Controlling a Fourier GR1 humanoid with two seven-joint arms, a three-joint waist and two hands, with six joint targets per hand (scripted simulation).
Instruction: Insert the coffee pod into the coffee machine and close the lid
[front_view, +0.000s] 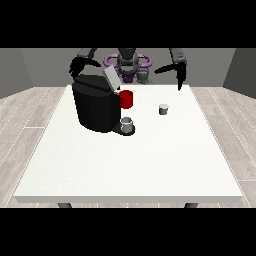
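A black coffee machine (95, 106) stands on the left half of the white table (130, 160), its grey lid (111, 78) tilted up and open. A grey cup (127, 125) sits on its drip tray. The small grey coffee pod (163, 109) stands alone on the table, right of the machine. The hand at the view's right (180, 76) hangs above the table's far right edge, fingers spread, one pointing down and another sideways toward the view's centre, well above and behind the pod. The hand at the view's left (77, 66) hovers just behind the machine's top, holding nothing.
The machine's red pod holder juts from its right side, above the grey cup. The table's front edge runs near the bottom of the view.
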